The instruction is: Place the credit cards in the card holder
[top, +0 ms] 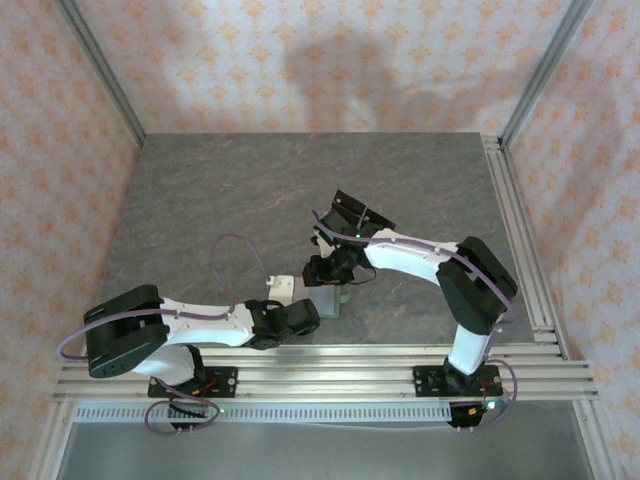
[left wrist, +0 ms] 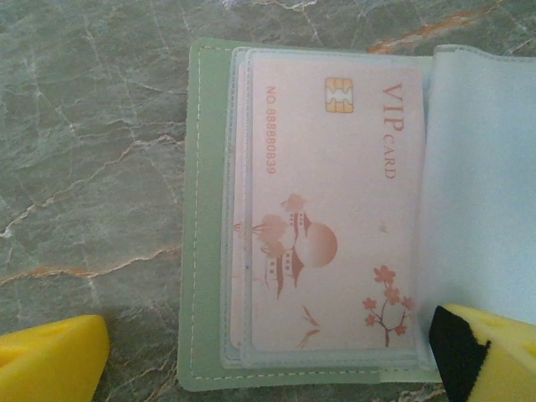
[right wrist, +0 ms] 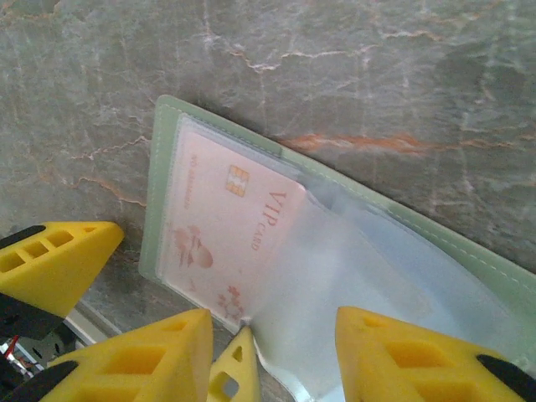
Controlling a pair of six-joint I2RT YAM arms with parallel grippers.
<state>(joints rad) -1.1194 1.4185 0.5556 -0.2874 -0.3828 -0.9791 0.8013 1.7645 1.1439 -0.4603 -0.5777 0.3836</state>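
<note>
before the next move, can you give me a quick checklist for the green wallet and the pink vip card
1. Card seated: ok, the pale pink VIP card lies inside a clear plastic sleeve.
2. Holder open: ok, the sage-green folding card holder lies open on the grey marble table.
3. The left pincer is open and straddles the card: ok.
4. The right pincer is open, with the loose clear page between its fingers: ok.
5. More cards left to load: cannot tell.
</note>
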